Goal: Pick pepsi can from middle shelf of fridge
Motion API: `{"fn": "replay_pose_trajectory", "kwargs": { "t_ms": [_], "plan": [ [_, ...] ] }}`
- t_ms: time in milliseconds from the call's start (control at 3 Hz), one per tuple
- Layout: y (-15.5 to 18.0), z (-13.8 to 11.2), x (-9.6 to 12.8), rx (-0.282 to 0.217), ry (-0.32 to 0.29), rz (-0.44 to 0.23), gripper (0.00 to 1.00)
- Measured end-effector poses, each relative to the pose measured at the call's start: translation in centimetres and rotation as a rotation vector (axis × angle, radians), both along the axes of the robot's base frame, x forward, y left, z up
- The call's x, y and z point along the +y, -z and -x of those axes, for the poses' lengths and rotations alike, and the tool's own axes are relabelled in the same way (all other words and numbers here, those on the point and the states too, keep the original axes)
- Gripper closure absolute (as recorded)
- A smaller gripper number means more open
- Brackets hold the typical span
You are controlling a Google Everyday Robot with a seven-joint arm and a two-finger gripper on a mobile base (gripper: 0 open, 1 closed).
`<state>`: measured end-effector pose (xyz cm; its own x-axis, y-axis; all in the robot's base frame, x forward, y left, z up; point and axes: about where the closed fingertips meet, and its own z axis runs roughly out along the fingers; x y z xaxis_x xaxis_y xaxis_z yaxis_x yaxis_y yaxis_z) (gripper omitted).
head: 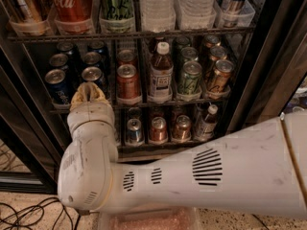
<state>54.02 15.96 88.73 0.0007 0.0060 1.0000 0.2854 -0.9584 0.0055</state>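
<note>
A white robot arm [216, 171] reaches into a tall dark-framed drinks fridge [268, 56]. Its tan pincer [88, 94] sits at the front rail of the dark wire middle shelf [163, 103], on the left side. The small blue aluminium pepsi can [93, 75] stands upright directly behind the pincer, very close. The pincer is pressed nearly together. The coming move looks like the pincer opening in front of the can

Gripper [88, 94] at left end of middle shelf [170, 101], just before pepsi can [92, 75]; bottle [160, 73] further right on shelf.
</note>
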Motion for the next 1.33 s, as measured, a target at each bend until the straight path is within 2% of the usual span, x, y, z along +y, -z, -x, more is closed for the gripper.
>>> {"fn": "replay_pose_trajectory", "kwargs": {
  "t_ms": [333,667,1333],
  "plan": [
    [0.3,-0.21,0.64,-0.029,-0.031,0.034,0.81],
    [0.54,-0.26,0.55,-0.044,-0.035,0.062,0.65],
    [0.82,-0.08,0.3,-0.05,-0.027,0.079,0.53]
  ]
}}
